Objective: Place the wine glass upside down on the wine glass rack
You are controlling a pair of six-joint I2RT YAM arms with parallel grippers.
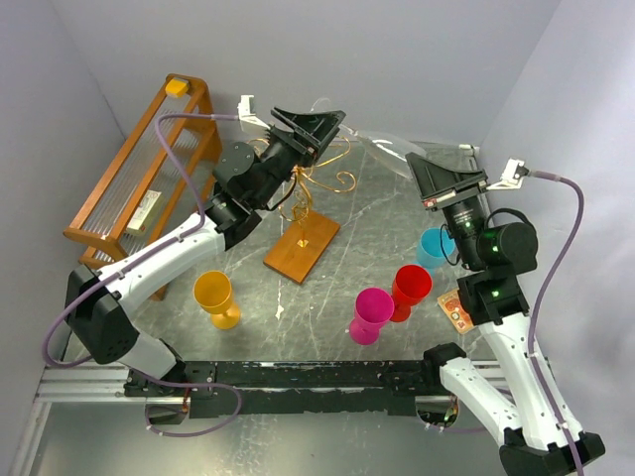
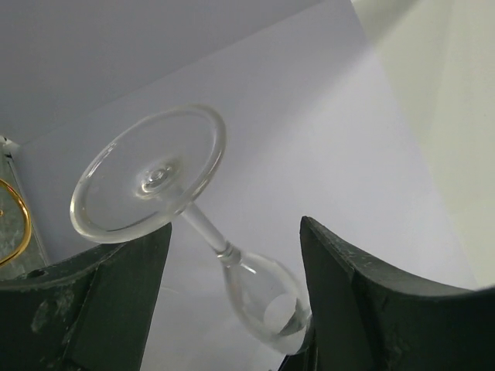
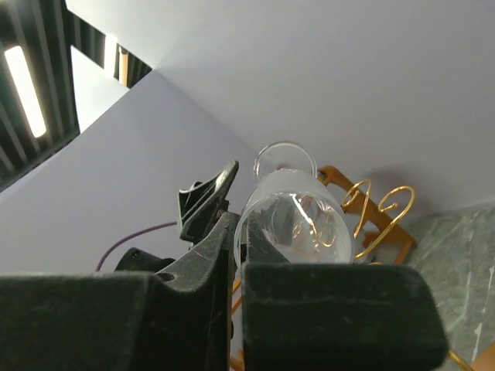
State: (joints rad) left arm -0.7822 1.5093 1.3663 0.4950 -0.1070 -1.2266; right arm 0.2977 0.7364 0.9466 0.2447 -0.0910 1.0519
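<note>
The clear wine glass [image 1: 382, 146] hangs nearly level in the air at the back of the table, foot toward the left. My right gripper [image 1: 444, 176] is shut on its rim [image 3: 255, 224], one finger inside the bowl and one outside. In the left wrist view its foot [image 2: 147, 174], stem and bowl [image 2: 263, 297] run diagonally between the fingers [image 2: 100, 301] of my left gripper [image 2: 236, 224], which is open around the stem without touching it. The wine glass rack [image 1: 313, 188], gold scrolls on a brown base [image 1: 301, 248], stands just below my left gripper [image 1: 313, 124].
A tall orange-brown slatted frame [image 1: 139, 169] stands at the back left. A yellow goblet [image 1: 215, 296], a magenta cup [image 1: 371, 312], a red cup [image 1: 409, 290] and a blue cup [image 1: 434, 246] stand near the front. A small orange card [image 1: 454, 309] lies by the right arm.
</note>
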